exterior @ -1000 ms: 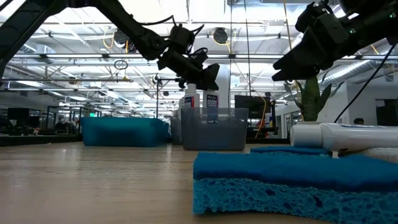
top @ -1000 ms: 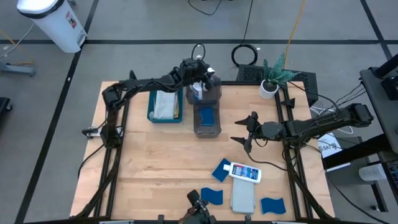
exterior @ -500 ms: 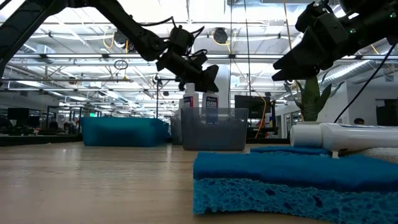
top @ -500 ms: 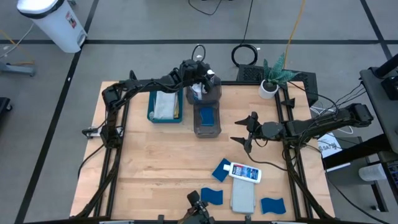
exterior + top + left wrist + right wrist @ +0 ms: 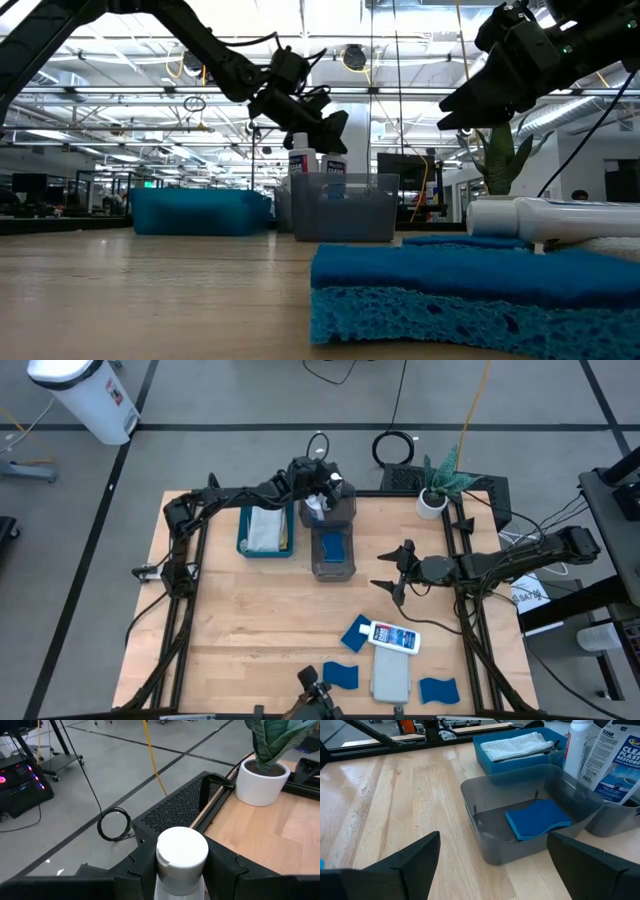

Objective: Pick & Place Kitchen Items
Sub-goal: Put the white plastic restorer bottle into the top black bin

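- The left pincer (image 5: 322, 488) hangs over the far grey bin (image 5: 341, 510), clamped on the neck of a white bottle (image 5: 182, 851) whose cap fills the left wrist view between the two dark fingers.
- In the low view the held bottle (image 5: 333, 162) sits tilted, its base already below the bin's rim, next to a second bottle (image 5: 299, 162) standing inside.
- To finish well, the arm probably ought to straighten the bottle, lower it until the base meets the bin floor, and only then release, keeping clear of the neighbouring bottle so neither tips.
- The near grey bin (image 5: 485, 825) holds one blue sponge (image 5: 539, 818); the blue tray (image 5: 243, 542) beside it carries a pale folded cloth (image 5: 263, 528).
- The right pincer (image 5: 392, 571) waits mid-counter, jaws wide apart and empty.
- Another bottle (image 5: 394, 637), three sponges (image 5: 356, 634) and a grey cloth (image 5: 391, 675) lie at the counter's (image 5: 250, 620) near edge.
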Tool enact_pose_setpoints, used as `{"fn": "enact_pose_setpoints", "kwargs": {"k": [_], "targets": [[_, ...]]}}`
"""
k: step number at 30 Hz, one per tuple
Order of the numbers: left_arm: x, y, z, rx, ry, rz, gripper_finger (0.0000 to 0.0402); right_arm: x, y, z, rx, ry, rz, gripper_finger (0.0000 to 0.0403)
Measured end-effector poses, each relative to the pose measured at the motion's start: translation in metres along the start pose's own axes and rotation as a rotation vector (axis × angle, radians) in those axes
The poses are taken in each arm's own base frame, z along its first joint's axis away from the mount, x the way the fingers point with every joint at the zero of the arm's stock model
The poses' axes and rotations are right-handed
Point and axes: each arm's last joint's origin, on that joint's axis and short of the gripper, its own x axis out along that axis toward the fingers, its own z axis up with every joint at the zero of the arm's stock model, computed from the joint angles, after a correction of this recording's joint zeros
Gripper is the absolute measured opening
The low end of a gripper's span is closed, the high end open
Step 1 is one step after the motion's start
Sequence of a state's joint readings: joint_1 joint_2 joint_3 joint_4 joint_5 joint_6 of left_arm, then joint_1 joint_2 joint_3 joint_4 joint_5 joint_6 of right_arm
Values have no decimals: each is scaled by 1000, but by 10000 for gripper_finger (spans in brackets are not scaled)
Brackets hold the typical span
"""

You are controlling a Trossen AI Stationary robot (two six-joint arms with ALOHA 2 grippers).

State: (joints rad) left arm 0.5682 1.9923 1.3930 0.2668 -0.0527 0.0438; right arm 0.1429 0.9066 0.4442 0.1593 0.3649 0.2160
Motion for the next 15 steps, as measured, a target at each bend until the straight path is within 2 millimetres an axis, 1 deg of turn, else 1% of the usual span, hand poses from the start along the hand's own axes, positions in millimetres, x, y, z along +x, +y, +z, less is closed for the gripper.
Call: {"fn": "enact_pose_setpoints", "kwargs": {"k": [4,7,10,15], "targets": [[0,-2,0,1,0,-3,132,0,0,0,0,0,0,338],[0,-5,0,6,0,-9,144,0,0,0,0,0,0,338],[-1,-7,1,16,-4,4,173,0,0,0,0,0,0,338],[-2,-10,2,47,1,104,233,0,0,0,0,0,0,338]]}}
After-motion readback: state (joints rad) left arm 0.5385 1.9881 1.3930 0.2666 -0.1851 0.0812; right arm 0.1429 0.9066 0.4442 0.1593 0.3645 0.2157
